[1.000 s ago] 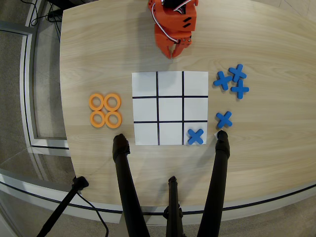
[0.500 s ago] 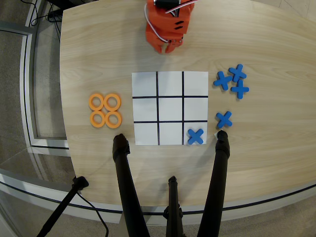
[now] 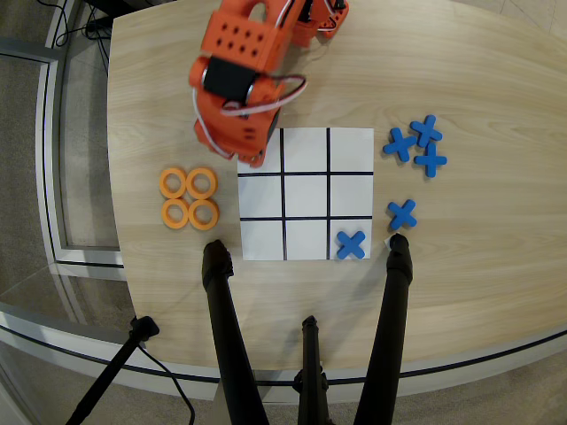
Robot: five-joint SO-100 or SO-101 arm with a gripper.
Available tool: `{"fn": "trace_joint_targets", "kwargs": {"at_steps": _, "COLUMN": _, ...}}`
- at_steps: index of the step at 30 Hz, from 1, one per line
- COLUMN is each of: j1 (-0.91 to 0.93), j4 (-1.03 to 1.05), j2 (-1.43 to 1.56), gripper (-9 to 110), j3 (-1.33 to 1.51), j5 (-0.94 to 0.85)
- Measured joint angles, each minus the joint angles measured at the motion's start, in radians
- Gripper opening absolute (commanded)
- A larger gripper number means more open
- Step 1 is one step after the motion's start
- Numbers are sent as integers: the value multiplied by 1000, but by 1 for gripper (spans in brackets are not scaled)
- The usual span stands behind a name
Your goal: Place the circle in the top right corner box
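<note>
**Q:** Since the frame half a second back, what has moved on your table?

**A:** Only your orange arm. It has swung from the top centre of the light wooden tabletop down toward the left, and its body now overhangs the upper left corner of the white nine-cell grid sheet with black lines. The rings and crosses lie where they lay before.

**Q:** How does your gripper stand?

**A:** Seen from above, the arm's own housing hides the finger tips, so you cannot tell whether the pincer is released or clenched. Nothing is seen in it.

**Q:** Where is the circle?

**A:** Four flat orange rings sit in a tight square cluster left of the sheet, close to the gripper. The top right corner box is a blank white cell.

**Q:** And the rest?

**A:** One blue X-shaped piece lies in the lower right cell. Three blue crosses are bunched right of the sheet, and a fourth blue cross lies alone below them. Black stand legs rise from the near edge.
</note>
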Motion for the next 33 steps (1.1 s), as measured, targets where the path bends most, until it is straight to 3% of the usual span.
{"fn": "trace_joint_targets", "kwargs": {"at_steps": 13, "j1": 58, "j4": -29, "j2": -351, "gripper": 16, "j3": -328, "j5": -14}}
{"fn": "trace_joint_targets", "kwargs": {"at_steps": 33, "j1": 115, "j4": -34, "j2": -509, "gripper": 16, "j3": -436, "j5": -26}}
